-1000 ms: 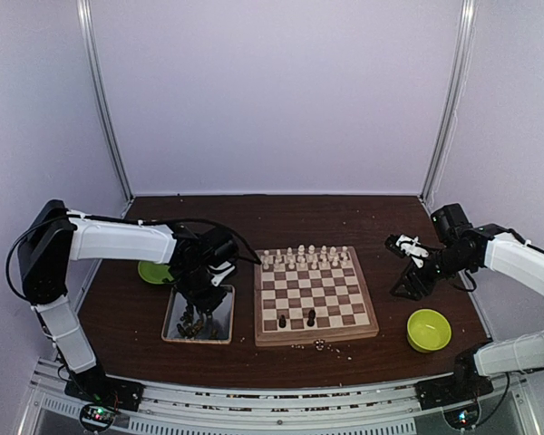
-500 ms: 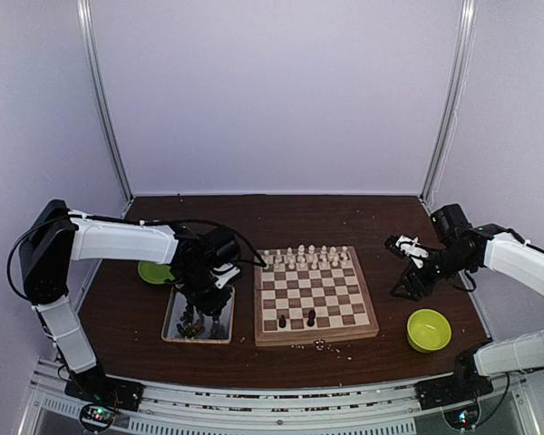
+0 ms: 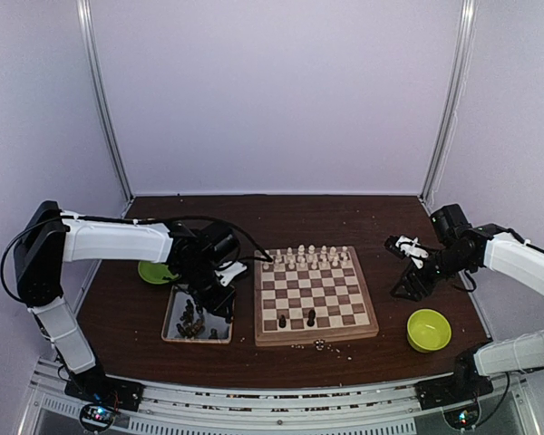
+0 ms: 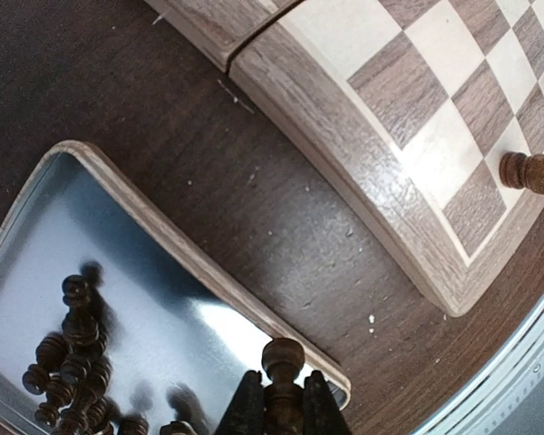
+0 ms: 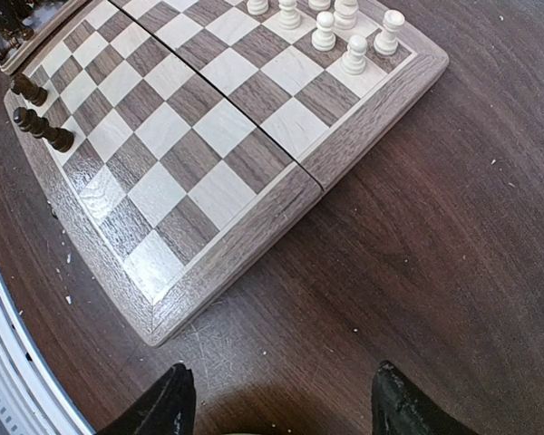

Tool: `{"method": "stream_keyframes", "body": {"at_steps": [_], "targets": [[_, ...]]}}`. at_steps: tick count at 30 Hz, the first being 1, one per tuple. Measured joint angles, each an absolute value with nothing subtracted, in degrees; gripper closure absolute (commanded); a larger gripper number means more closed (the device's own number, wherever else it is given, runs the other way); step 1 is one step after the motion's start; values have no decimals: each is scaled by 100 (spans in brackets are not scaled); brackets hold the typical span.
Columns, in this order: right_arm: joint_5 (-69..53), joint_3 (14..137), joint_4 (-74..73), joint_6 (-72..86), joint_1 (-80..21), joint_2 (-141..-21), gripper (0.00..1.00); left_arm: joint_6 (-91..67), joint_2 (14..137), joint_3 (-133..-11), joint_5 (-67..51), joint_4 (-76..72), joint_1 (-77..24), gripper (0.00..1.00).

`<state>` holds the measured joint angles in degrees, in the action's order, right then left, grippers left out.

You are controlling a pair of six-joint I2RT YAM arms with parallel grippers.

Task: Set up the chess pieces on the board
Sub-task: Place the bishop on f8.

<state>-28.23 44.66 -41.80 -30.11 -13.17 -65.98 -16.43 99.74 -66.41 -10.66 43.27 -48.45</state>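
Overhead, left gripper (image 3: 219,295): low over the right side of the tray (image 3: 197,341); too small and dark here to tell how its jaws stand.
Overhead, tray: silver metal, rectangular, just left of the board (image 3: 340,294); it holds a loose heap of dark chess pieces (image 3: 189,319), single shapes unreadable.
Overhead, board: square wood, light and dark checks, raised tan border; two dark men stand on its near rows, and pale chessmen (image 3: 308,257) line the far two rows.
Overhead, right gripper (image 3: 402,290): over the brown table (image 3: 390,217) right of the board, apart from it; its opening is unclear.
Overhead, green bowl (image 3: 429,330): round, beside the board's near right corner; a second green bowl (image 3: 150,272) is half hidden behind the left arm.
Left wrist, left gripper (image 4: 281,408): clamped narrowly on the held piece (image 4: 282,353), dark turned wood with a round knob and collar; its base is hidden between the black fingers.
Left wrist, tray (image 4: 163,237): rounded rim, glossy reflective floor; the dark chess pieces (image 4: 72,362) bunch at lower left, blurred and partly cut off.
Left wrist, board (image 4: 408,136): grained border with a seam; one dark man at the right edge, another cut off.
Right wrist, right gripper (image 5: 276,412): spread wide, nothing between; only the tips show.
Right wrist, board (image 5: 208,154): smooth veneer with a seam across it; two dark chess pieces (image 5: 41,127) near the left edge, pale chessmen (image 5: 344,36) at the top, some cropped.
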Motion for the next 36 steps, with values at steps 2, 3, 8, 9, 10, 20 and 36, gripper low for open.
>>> {"method": "stream_keyframes", "body": {"at_steps": [2,3,8,9,10,20,36], "targets": [[-2823,4466,-4180,-3011,-1317,-6602,33,-1645,9968,-6643,-1072,4329,-4845,94],[-2823,4464,-4180,-3011,-1317,-6604,33,-1645,9957,-6643,-1068,4331,-4849,94],[-2823,4464,-4180,-3011,-1317,-6635,33,-1594,9623,-6853,-854,4342,-5103,94],[-2823,4464,-4182,-3011,-1317,-6635,33,-1577,9564,-6941,-836,4329,-5188,94],[-2823,4464,-4182,-3011,-1317,-6635,33,-1549,9507,-7111,-810,4327,-5321,94],[-2814,4466,-4187,-3013,-1317,-6635,33,-1094,10066,-8567,-751,4060,-6069,93],[-2814,4466,-4219,-3028,-1328,-6635,33,-668,11253,-9393,-589,4285,-6405,93]]}}
